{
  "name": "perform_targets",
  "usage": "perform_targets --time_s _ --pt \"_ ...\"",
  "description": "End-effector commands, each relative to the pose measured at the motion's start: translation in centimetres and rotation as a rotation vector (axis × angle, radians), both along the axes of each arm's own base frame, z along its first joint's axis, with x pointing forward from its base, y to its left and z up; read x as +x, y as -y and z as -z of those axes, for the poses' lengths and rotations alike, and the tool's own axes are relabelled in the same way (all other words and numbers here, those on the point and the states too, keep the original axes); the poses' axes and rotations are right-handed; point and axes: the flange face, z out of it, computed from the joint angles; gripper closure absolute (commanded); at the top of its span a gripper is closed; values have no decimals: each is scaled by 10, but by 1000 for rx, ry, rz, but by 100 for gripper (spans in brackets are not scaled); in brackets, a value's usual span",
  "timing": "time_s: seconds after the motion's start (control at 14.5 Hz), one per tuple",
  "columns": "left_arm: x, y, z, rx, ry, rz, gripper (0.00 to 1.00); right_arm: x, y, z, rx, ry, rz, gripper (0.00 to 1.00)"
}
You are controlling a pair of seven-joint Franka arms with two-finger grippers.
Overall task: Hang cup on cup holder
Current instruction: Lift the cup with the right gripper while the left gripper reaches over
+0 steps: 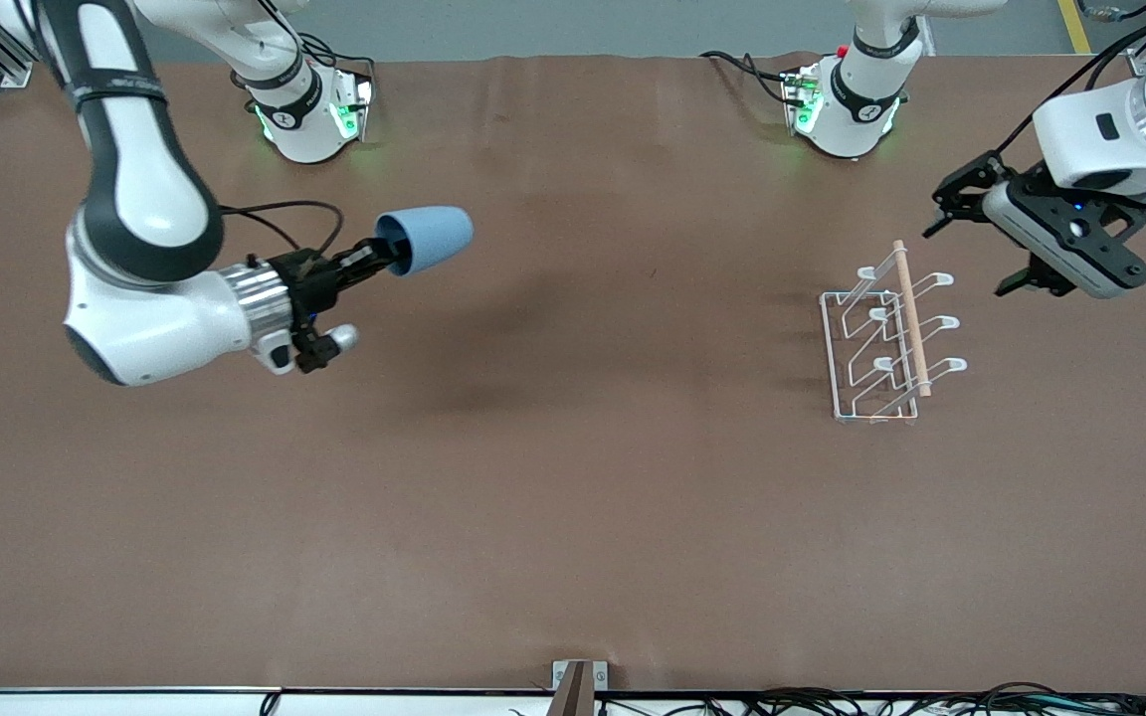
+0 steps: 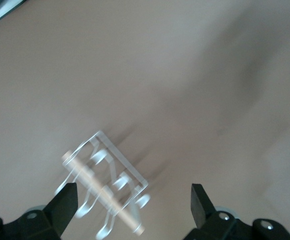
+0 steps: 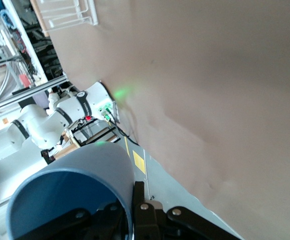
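Note:
The light blue cup (image 1: 429, 239) hangs sideways in the air over the right arm's end of the table, its mouth toward my right gripper (image 1: 384, 261). That gripper is shut on the cup's rim, one finger inside the cup (image 3: 70, 195) and one outside. The white wire cup holder (image 1: 891, 338) with its wooden rod stands on the table toward the left arm's end, with nothing on its prongs. My left gripper (image 1: 966, 261) hovers open beside and above it. In the left wrist view the cup holder (image 2: 105, 185) shows between the spread black fingers (image 2: 200, 202).
The brown table cover (image 1: 573, 497) spreads between the cup and the cup holder. Both robot bases (image 1: 309, 114) stand along the table's edge farthest from the front camera, with cables beside them. A small bracket (image 1: 578, 681) sits at the nearest edge.

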Motion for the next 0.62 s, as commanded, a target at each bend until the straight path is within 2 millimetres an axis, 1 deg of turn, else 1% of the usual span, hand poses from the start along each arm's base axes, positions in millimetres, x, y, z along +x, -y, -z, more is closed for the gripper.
perform_targets --time_s 0.0,0.07,0.14,0.21,0.28,0.34,0.41,0.48,0.55 --pt "-9 67 -1 -74 -16 131 0 -10 -32 2 24 -16 35 99" --pt "-19 93 0 -76 -19 182 0 -14 -51 2 35 -12 49 99" --pt "-27 119 3 -95 -34 226 0 -16 -63 1 22 -6 69 99" --pt "-33 147 14 -148 -75 262 0 -18 -74 2 4 -1 86 99" --pt "-36 168 26 -192 -120 283 0 -23 -89 2 -11 2 89 99" --pt "-41 192 39 -228 -160 308 0 -26 -96 2 -4 0 96 99" --pt "-43 210 50 -246 -176 327 0 -31 -102 7 0 -14 96 99" --pt "-47 235 65 -268 -189 354 0 -33 -104 12 -5 -11 103 99" --pt "-52 255 76 -268 -192 381 0 -34 -107 12 -5 -8 104 99"
